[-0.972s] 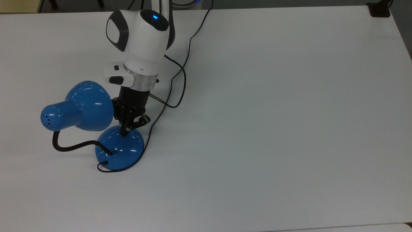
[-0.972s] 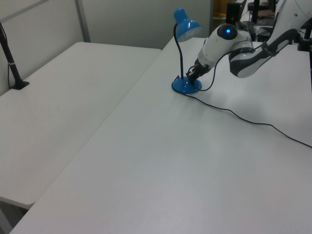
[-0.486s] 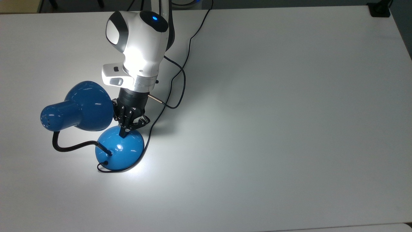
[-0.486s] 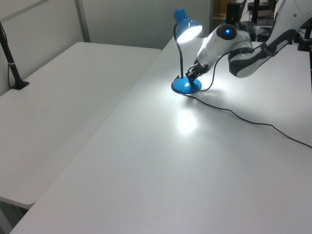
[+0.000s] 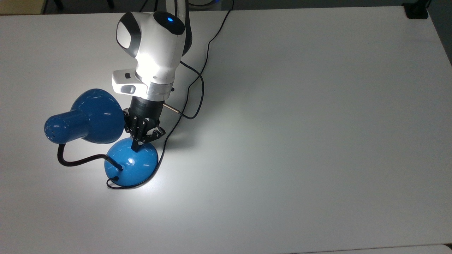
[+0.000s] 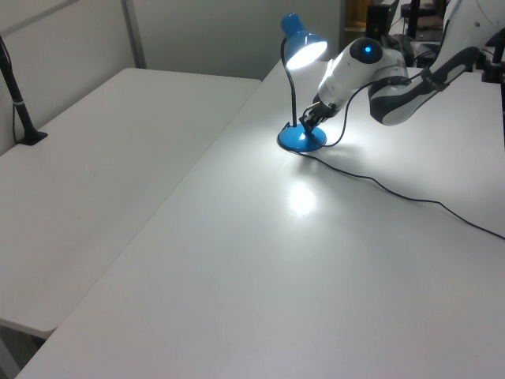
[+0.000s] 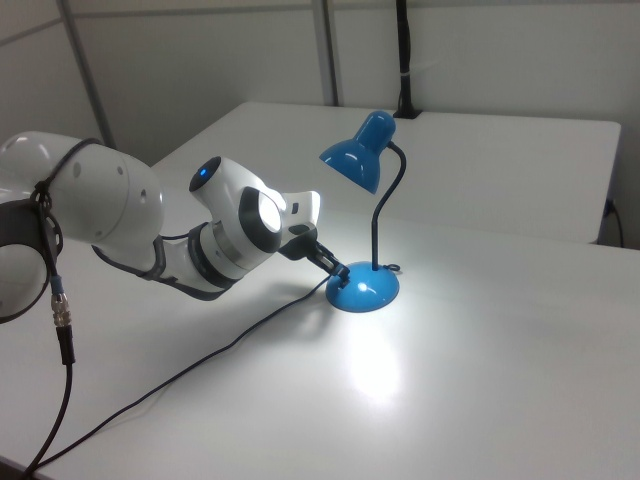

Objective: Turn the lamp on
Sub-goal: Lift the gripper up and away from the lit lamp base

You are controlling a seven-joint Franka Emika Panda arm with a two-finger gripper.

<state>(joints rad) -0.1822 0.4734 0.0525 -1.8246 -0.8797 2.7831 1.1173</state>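
The blue lamp is lit. Its bell shade (image 5: 95, 116) hangs over the table on a black bendy neck (image 5: 76, 161), above the round blue base (image 5: 136, 165). My gripper (image 5: 135, 146) points down with its fingers shut, and the tip rests on the near side of the base's dome. In the left view the shade (image 6: 304, 43) glows, with the gripper (image 6: 307, 122) at the base (image 6: 301, 140). In the right view the gripper (image 7: 340, 270) meets the left side of the base (image 7: 365, 292) under the shade (image 7: 355, 158).
A thin black cord (image 5: 201, 88) runs from the base past the arm to the table's near edge. A bright pool of light (image 6: 302, 197) lies on the white table. A black clamp (image 5: 416, 10) sits at the top view's top right corner. A second table (image 6: 95, 158) adjoins.
One second ago the lamp was dark; it is lit now and throws light on the table and arm. The arm's wrist has shifted slightly, while the gripper tip stays on the base.
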